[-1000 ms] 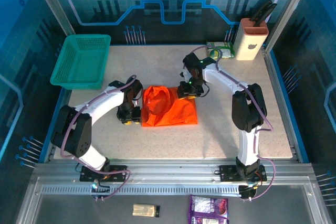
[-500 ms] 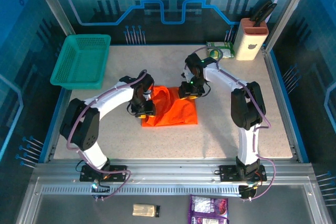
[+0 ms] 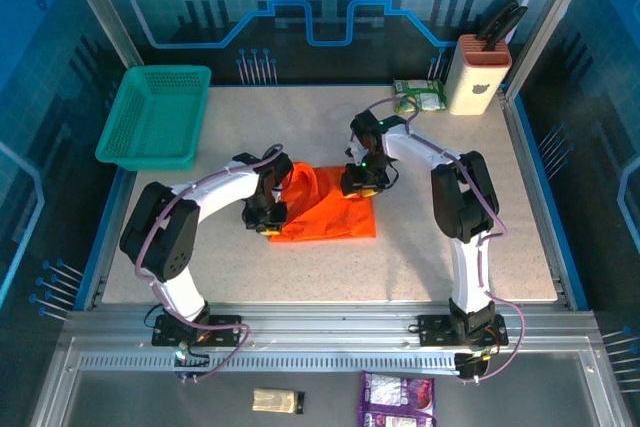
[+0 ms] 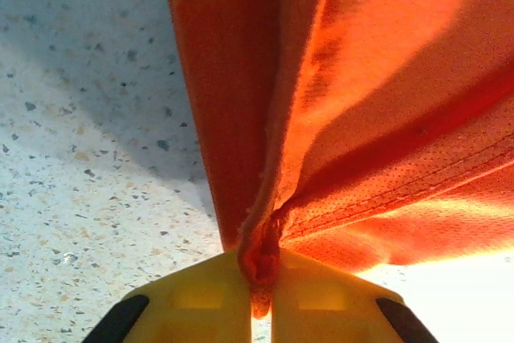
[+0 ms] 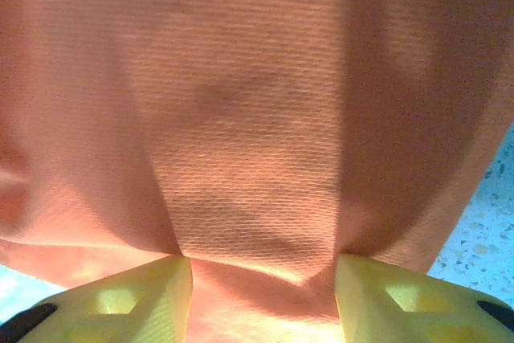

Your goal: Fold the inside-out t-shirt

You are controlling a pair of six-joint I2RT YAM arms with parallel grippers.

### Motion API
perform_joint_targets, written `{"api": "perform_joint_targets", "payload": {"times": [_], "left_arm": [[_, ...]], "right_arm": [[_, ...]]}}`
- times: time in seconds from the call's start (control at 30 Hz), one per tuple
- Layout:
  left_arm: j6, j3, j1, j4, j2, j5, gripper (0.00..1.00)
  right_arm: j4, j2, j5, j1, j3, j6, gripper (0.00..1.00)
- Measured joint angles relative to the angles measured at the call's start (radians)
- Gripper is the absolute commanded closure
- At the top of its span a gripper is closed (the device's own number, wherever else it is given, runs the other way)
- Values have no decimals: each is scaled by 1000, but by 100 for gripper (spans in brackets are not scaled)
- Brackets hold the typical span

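Looking from above, the shirt [image 3: 330, 212] lies partly folded on the surface [image 3: 300, 267]; more folds remain, I judge. Left wrist: my left tool [image 4: 259, 267] pinches a fold of it. Right wrist: my right tool [image 5: 263, 275] stands half wide on cloth; if it grips, I cannot tell.

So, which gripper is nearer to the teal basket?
Left. The left gripper grips the t-shirt edge nearest the basket; the right gripper sits on its opposite side, further away.
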Motion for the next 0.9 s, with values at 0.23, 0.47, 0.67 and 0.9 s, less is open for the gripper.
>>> {"api": "perform_joint_targets", "payload": {"times": [0.23,0.47,0.67,0.9], "left_arm": [[-6,-38,1,0,20,-37,73],[-30,0,71,16,-101,-1,63],[-40,158,182,78,-105,85,58],[-10,358,210,85,114,97,62]], "right_arm": [[11,37,14,-13,-34,0,48],[6,13,28,-14,-34,0,47],[-8,-50,34,-14,-26,0,48],[-17,-69,34,-12,-11,0,47]]}}
